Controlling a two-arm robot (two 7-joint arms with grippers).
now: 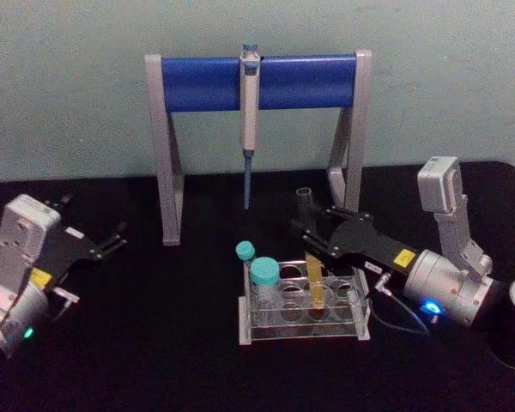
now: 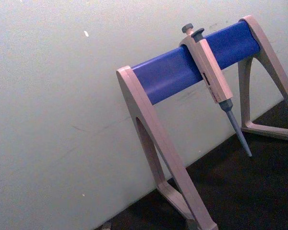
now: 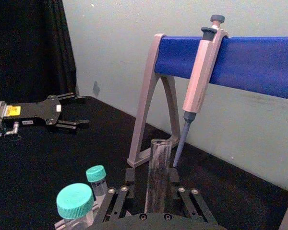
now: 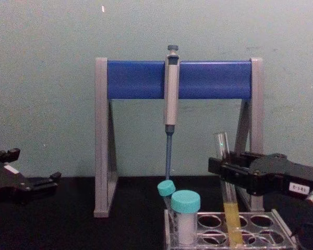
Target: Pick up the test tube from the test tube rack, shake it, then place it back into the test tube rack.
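Test tube [image 3: 158, 179] between right jaws

Right arm extended in from four o'clock, silver wrist housing low, black right gripper [image 1: 313, 233] pointing toward ten o'clock. Fingers [image 4: 235, 172] set either side of the tall clear glass test tube [image 4: 225, 179]; contact cannot be confirmed. Left arm parked at eight o'clock, black left gripper [image 1: 116, 239] aimed toward two o'clock, fingers [image 3: 72, 123] spread, nothing between.
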